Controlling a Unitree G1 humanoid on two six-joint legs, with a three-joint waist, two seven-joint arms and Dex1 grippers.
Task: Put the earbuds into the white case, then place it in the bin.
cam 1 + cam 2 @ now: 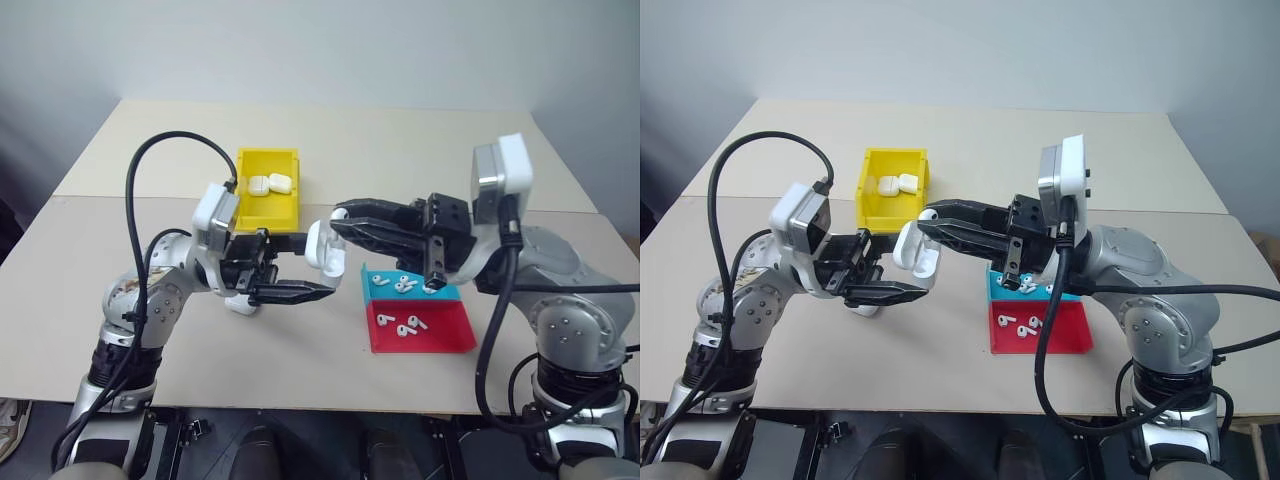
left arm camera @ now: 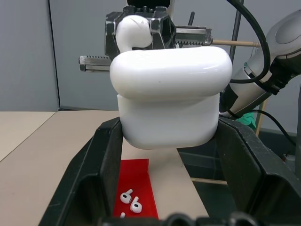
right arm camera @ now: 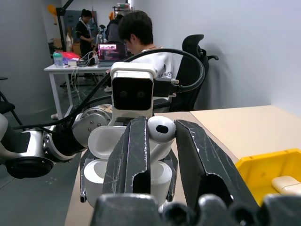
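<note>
Left gripper [image 1: 300, 292] clamps white case [image 1: 325, 247] lid-open, steadying it midair; right gripper [image 3: 162, 141] pinches earbud [image 3: 160, 128], poised for insertion.

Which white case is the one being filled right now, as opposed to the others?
Start at the yellow bin at the table's middle; two closed cases lie inside it. Nearer the robot, in front of that bin, the left gripper holds the white case off the table. Unlike those two, its lid is open and the right gripper holds an earbud over it.
</note>
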